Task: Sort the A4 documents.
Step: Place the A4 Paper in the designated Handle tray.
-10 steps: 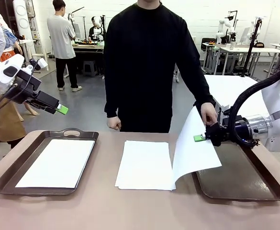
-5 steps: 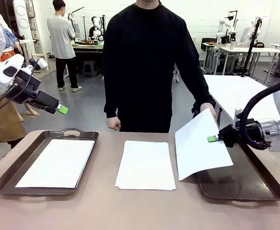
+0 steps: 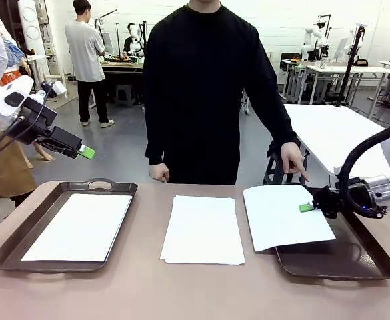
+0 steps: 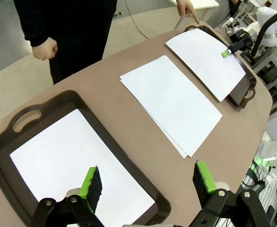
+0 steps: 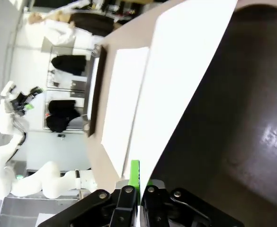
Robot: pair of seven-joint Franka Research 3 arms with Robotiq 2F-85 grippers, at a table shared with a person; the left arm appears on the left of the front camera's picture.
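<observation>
Sorting looks partly done. One sheet point(image 3: 78, 227) lies flat inside the left tray point(image 3: 1, 257), and a second sheet point(image 3: 285, 217) is on its way into the right tray point(image 3: 335, 273). It rests nearly flat, with its near-left part hanging over that tray's left rim and above the worktop point(image 3: 148, 290), so it is not yet fully placed. The right tool point(image 3: 307, 207) is clamped on this second sheet's right edge, its green pads pinched together on the paper. The person's hand point(image 3: 291, 160) hovers just beyond the sheet's far corner; whether it touches cannot be told. The left tool point(image 3: 85, 152) hangs raised above the left tray, its fingers wide apart and holding nothing. A stack point(image 3: 203, 229) lies on the worktop between the trays, and it is what is left to sort. By count there are two trays, two tools, one sheet in the left tray and one in the right tool's grip. The stack shows at least two offset edges in the left wrist view, but its exact number cannot be told.
</observation>
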